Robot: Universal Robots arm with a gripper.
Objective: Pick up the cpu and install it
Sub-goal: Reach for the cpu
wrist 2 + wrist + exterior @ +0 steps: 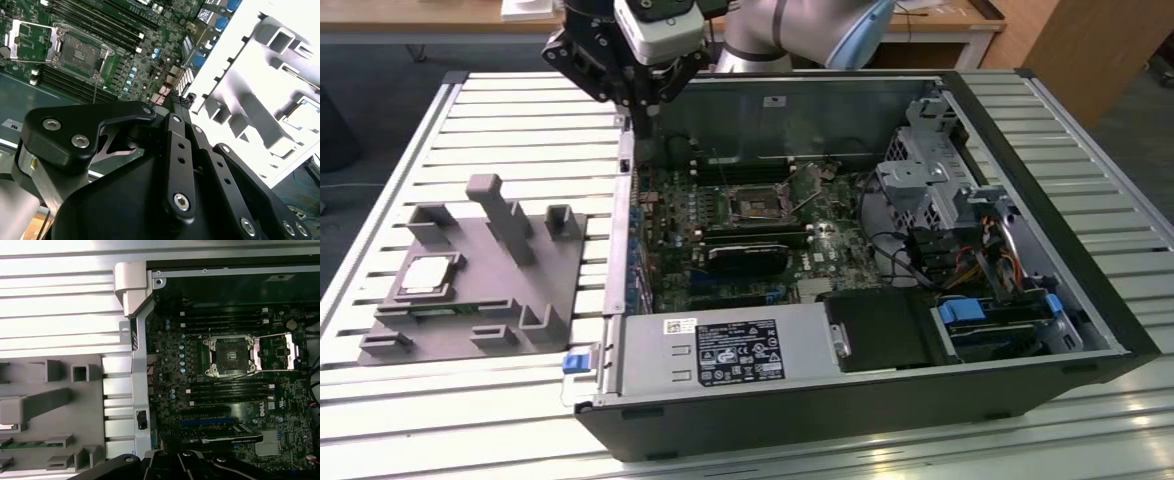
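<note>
— The slatted metal table carried it all. Where was the cpu?
— Flat and silvery, it lay in the matte grey fixture, at the exterior view's left of the open black case.
— And the tool?
— Farther back, above the case wall, well apart from it. Closed. I'd say you wanted a square descent onto its edges.

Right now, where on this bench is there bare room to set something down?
Bare slats lie on the table beyond the grey fixture, beside the case, and along the near edge before both. Crowded: the fixture, holding the cpu, and the case interior.
</note>
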